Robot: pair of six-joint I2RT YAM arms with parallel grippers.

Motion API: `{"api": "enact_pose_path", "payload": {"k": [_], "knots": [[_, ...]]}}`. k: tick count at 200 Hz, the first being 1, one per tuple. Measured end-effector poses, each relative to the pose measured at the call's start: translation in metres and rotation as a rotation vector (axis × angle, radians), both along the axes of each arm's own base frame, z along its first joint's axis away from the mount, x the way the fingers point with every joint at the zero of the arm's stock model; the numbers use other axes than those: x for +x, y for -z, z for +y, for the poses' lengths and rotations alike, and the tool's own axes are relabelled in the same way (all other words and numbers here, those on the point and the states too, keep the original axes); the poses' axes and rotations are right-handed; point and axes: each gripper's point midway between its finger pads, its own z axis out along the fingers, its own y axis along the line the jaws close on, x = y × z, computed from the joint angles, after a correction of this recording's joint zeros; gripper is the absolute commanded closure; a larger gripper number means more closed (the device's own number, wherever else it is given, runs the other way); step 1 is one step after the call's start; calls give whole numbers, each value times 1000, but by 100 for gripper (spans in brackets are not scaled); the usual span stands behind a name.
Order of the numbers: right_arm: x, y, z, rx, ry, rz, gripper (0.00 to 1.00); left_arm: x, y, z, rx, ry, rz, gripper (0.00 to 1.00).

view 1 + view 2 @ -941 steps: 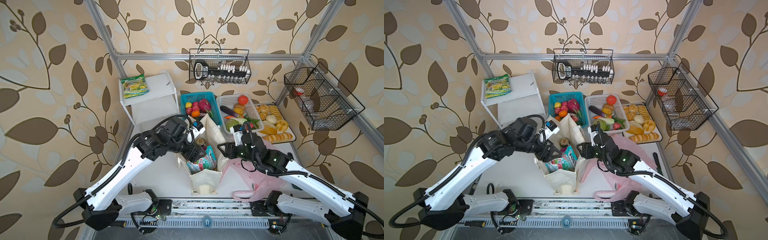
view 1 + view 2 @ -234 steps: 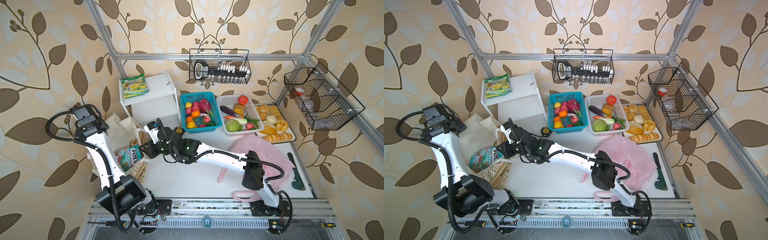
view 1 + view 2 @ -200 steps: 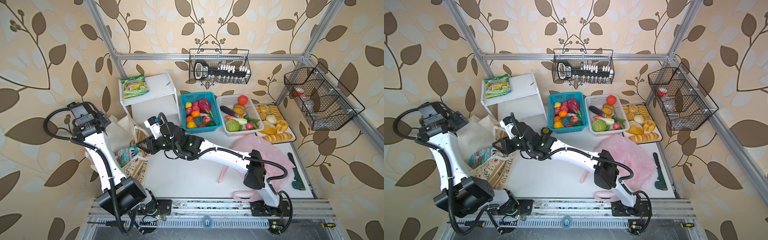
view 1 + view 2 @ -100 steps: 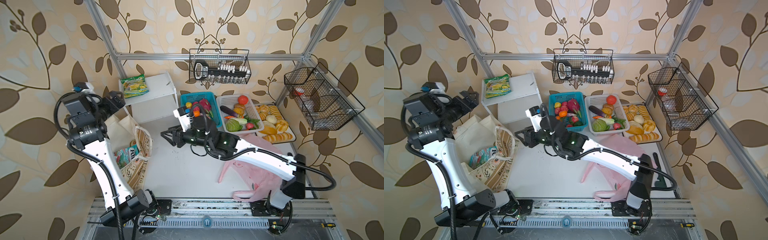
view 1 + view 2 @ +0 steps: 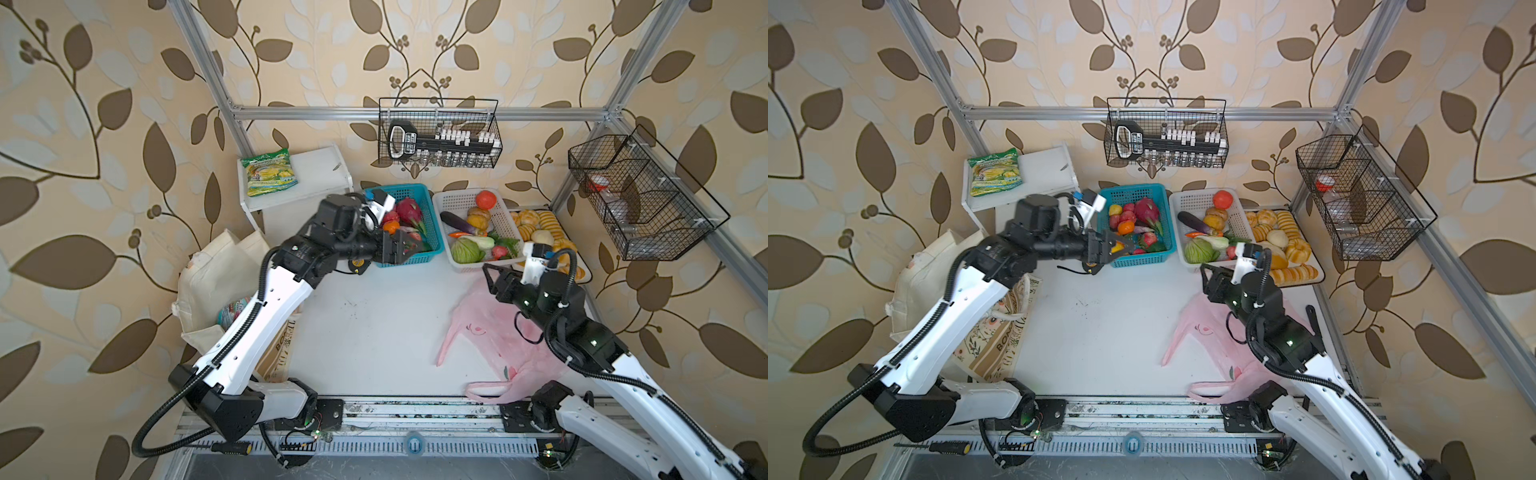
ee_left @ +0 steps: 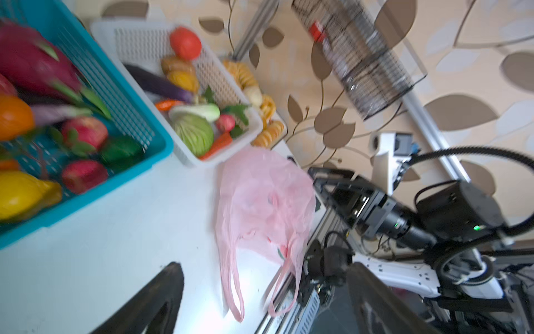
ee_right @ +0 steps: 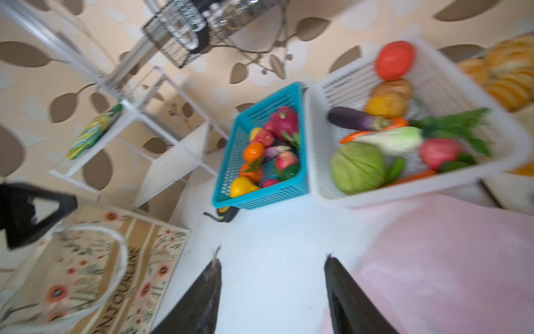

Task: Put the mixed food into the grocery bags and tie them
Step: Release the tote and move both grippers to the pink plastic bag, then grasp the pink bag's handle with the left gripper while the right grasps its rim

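Both left gripper (image 5: 404,249) and right gripper (image 5: 490,280) gape empty; fruit (image 5: 409,210) fills teal basket (image 5: 417,260); tote (image 5: 220,266) holds packet (image 5: 232,309).

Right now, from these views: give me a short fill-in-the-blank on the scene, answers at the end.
1. The green cabbage sits in the ____ basket.
2. The left tool is high above the table with its jaws ____.
3. The pink plastic bag lies on the table under the ____ arm.
4. The green-yellow snack packet lies on the white ____.
Answers: white; open; right; shelf.
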Motion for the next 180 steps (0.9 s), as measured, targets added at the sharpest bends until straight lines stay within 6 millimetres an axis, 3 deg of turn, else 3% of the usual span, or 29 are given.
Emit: {"api": "enact_pose_path", "payload": {"k": [13, 28, 39, 54, 71, 86, 112, 126, 143, 180], "knots": [[-9, 29, -27, -18, 69, 73, 43, -9, 41, -12, 68, 21, 78, 10], [-19, 68, -48, -27, 121, 189, 47, -18, 75, -22, 141, 34, 128, 9], [-28, 98, -54, -23, 134, 283, 46, -24, 94, -28, 187, 40, 146, 9], [-40, 126, -48, -7, 100, 396, 44, -35, 121, -39, 247, 59, 171, 9], [-43, 134, -41, 18, 74, 449, 43, -48, 155, -56, 314, 98, 206, 9], [-42, 136, -38, 36, 69, 478, 43, -59, 196, -69, 392, 125, 265, 14], [-40, 143, -33, 35, 60, 517, 41, -75, 254, -78, 503, 165, 362, 14], [-41, 144, -30, 23, 45, 524, 40, -80, 269, -81, 533, 179, 384, 15], [-43, 147, -25, -6, 24, 530, 39, -81, 273, -83, 537, 188, 384, 20], [-50, 154, -14, -139, -21, 560, 36, -80, 274, -90, 522, 206, 364, 57]]}}
